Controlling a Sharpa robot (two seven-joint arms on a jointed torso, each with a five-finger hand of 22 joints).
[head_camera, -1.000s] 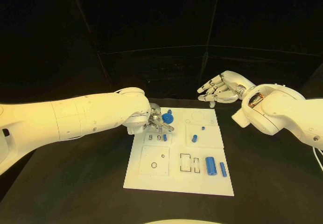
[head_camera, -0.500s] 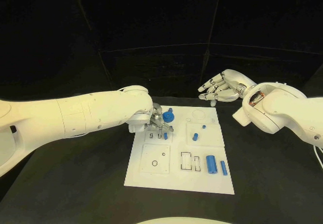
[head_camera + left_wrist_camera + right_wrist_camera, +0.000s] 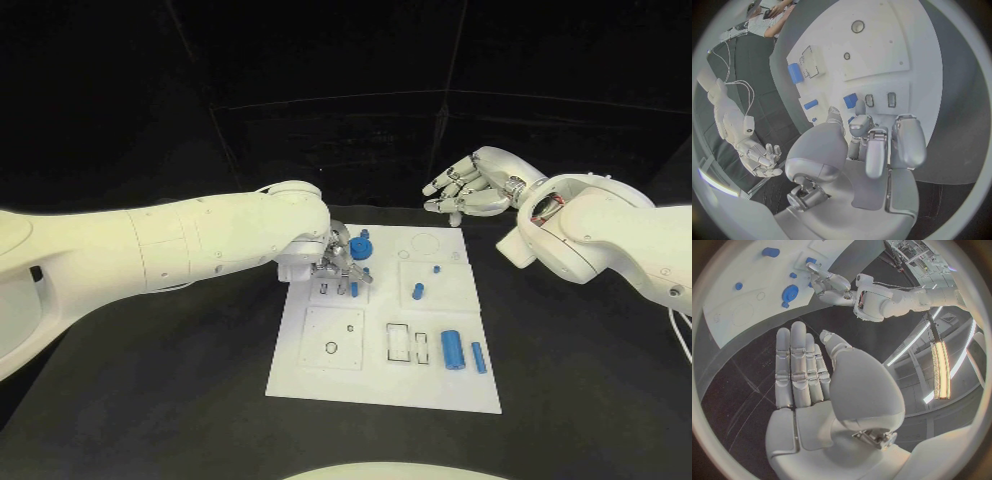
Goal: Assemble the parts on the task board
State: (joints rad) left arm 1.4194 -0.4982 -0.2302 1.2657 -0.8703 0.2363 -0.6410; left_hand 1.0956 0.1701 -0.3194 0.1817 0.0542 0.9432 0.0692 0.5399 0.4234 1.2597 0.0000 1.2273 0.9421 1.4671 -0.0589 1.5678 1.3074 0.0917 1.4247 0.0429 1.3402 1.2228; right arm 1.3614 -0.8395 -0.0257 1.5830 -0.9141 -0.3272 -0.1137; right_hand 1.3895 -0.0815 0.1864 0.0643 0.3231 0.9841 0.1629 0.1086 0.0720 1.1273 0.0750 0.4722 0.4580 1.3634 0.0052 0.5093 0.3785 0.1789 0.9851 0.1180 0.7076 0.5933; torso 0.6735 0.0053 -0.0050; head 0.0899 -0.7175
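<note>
Left hand [image 3: 333, 266] hovers over the unlabelled task board [image 3: 384, 393].

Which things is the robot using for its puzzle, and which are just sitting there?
For the job:
board
blue gear
small blue pegs
big cylinder
blue bar
left hand, working at the board's slots

Just sitting there:
right hand, open, off the board
black table

The black surface [image 3: 159, 400] carried the white task board [image 3: 378, 385] at its middle (a flat plate lying lengthwise, running away from the robot).
</note>
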